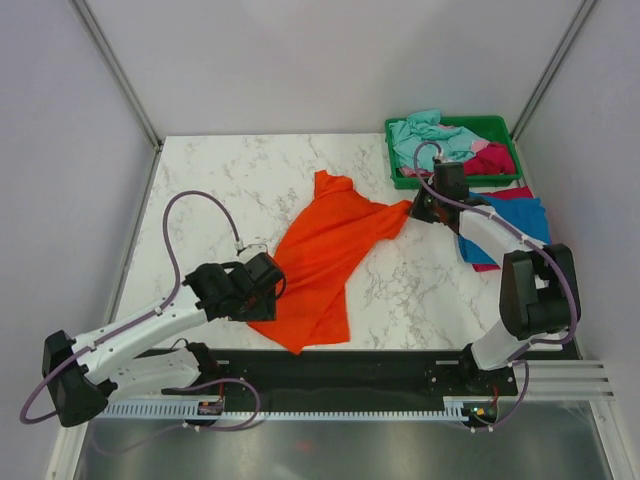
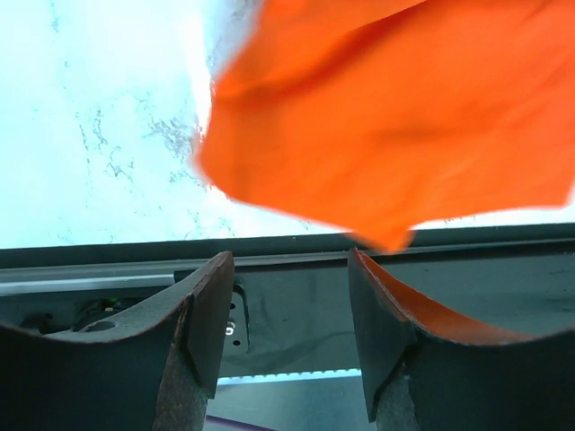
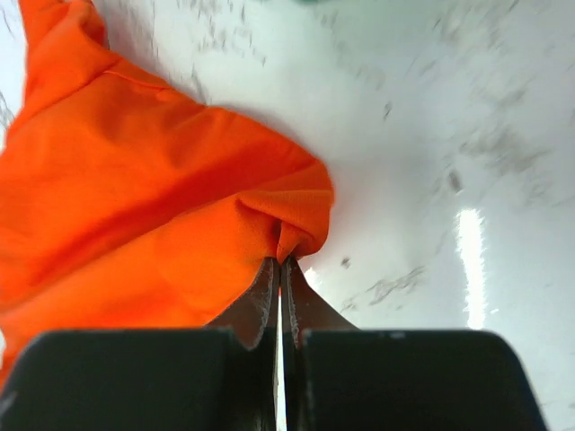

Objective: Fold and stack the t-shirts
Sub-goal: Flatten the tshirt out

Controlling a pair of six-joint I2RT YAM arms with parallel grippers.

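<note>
Right gripper (image 3: 280, 262): your right pincer is pressed together on a bunched fold of the orange t-shirt (image 1: 325, 260). The cloth puckers right at the fingertips.
Right gripper place: it sits just in front of the near left corner of the green tray (image 1: 495, 123), low over the table.
Left gripper (image 2: 289, 269): your left pincer is spread, with nothing between the fingers (image 2: 211, 305). A corner of the orange cloth hangs just past the fingertips. You cannot tell from these views whether it touches them.
Left gripper place: well apart from the tray, far to its left and towards the arm bases, at the orange t-shirt's left edge.
Orange t-shirt: it lies crumpled and unfolded on the marble table (image 1: 230, 180). It stretches from just in front of the tray's left end diagonally away to the left, towards the arm bases.
Teal t-shirt (image 1: 425, 135): heaped loosely in the left half of the tray.
Magenta t-shirt (image 1: 492, 160): bunched in the right half of the tray, beside the teal one.
Blue t-shirt (image 1: 515, 222): it lies on the table just in front of the tray's right end, partly hidden by your right arm. Pink cloth shows at its edges.
</note>
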